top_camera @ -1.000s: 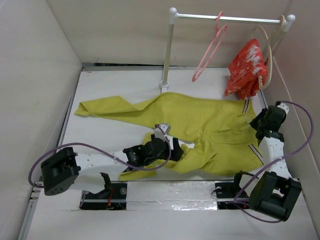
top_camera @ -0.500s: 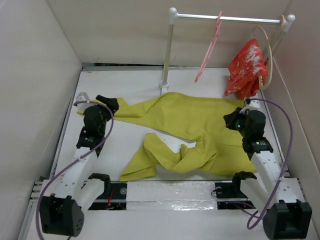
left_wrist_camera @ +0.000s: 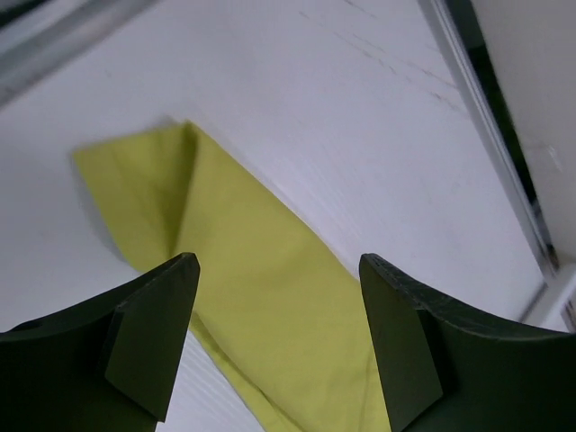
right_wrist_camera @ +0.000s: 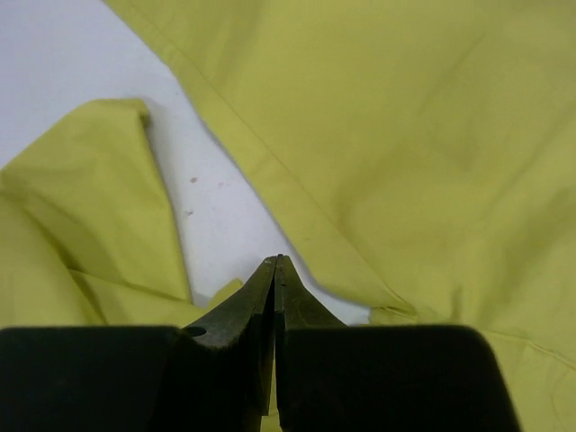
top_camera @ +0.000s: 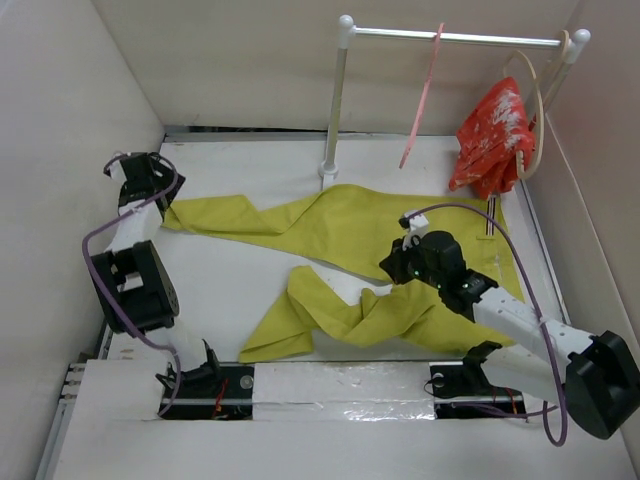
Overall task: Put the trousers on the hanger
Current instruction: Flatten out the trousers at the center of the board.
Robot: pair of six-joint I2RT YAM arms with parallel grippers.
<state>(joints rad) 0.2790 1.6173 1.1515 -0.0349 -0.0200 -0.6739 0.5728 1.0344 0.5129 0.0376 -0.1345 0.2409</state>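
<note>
While the trousers (top_camera: pixel 400 225) lie spread on the bench (top_camera: pixel 250 165), their long axis runs across it. One leg end (left_wrist_camera: pixel 171 180) lies at the far left and the striped waistband (top_camera: pixel 490 215) at the right, with the other leg crumpled toward the near edge.

The left gripper (left_wrist_camera: pixel 274 261) hangs over that far-left leg end with its jaws wide and nothing between them. In the left wrist view the cloth runs between the two fingers and on past them, so this arm is plainly the nearer to that end.

The right gripper (right_wrist_camera: pixel 276 265) has its jaws pressed together and holds nothing. Its tip sits over the strip of bare bench between the two legs, near the crotch.

The hanger (top_camera: pixel 422 95) hangs edge-on from the rail (top_camera: pixel 450 38) at the back, well apart from the cloth and closer to the right arm. I judge that a pick-up at the leg end would fall to the left arm.
</note>
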